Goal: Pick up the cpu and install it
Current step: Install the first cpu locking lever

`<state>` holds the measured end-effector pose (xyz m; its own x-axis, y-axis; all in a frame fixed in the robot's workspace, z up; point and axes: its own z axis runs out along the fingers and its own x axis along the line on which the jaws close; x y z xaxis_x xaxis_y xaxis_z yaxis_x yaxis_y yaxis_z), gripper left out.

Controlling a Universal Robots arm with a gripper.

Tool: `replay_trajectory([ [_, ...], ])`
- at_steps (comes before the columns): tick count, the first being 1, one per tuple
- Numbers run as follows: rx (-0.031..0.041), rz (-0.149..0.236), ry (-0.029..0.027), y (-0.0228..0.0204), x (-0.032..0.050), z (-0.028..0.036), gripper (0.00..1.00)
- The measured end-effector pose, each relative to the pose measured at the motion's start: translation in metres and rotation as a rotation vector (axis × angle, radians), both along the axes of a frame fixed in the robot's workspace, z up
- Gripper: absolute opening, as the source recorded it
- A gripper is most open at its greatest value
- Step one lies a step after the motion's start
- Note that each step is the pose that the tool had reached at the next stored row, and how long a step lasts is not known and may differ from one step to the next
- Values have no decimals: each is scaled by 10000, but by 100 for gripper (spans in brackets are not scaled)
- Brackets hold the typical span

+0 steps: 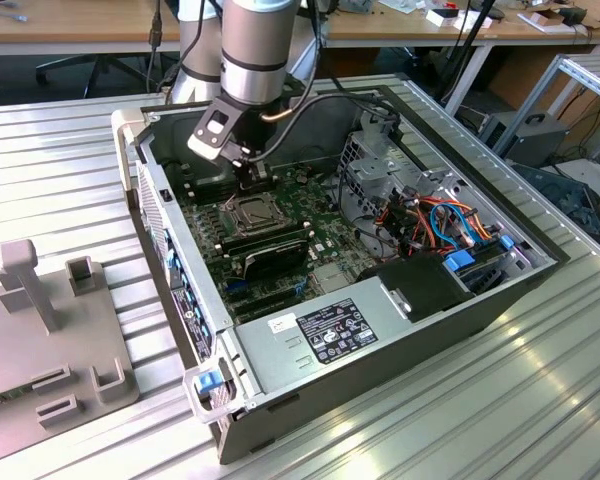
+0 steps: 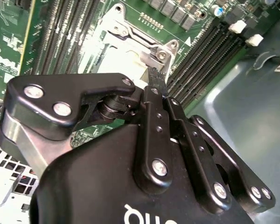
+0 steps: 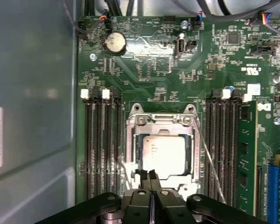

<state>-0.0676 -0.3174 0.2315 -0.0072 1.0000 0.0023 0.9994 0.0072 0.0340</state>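
Ribbed metal tabletop (image 1: 480, 420), wooden desks (image 1: 70, 30) behind (cluttered on top), grey rack frame (image 1: 595, 70) beside

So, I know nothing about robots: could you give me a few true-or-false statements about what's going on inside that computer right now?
1. The cpu lies inside the metal socket frame. True.
2. The fingers of the gripper are spread wide apart. False: they are shut together, at the edge of the socket frame.
3. The computer case lies open on a ribbed metal table. True.
4. The gripper holds the cpu up in the air. False: the cpu lies flat within the socket frame.
5. Long memory slots run along both sides of the socket frame. True.
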Motion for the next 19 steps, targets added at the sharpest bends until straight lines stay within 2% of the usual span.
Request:
replay_trajectory([
  [6,0,-9,0,28,-57,0,11],
  [7,-1,-10,1,46,-60,0,11],
  [8,-1,-19,1,165,-63,-3,11],
  [9,0,-20,1,71,-65,-3,11],
  [10,-1,-20,1,-84,-69,-3,11],
  [12,0,-21,0,-119,-71,-3,11],
  [13,-1,-21,1,-152,-72,-3,11],
  [19,-2,-5,1,-163,-72,-3,11],
])
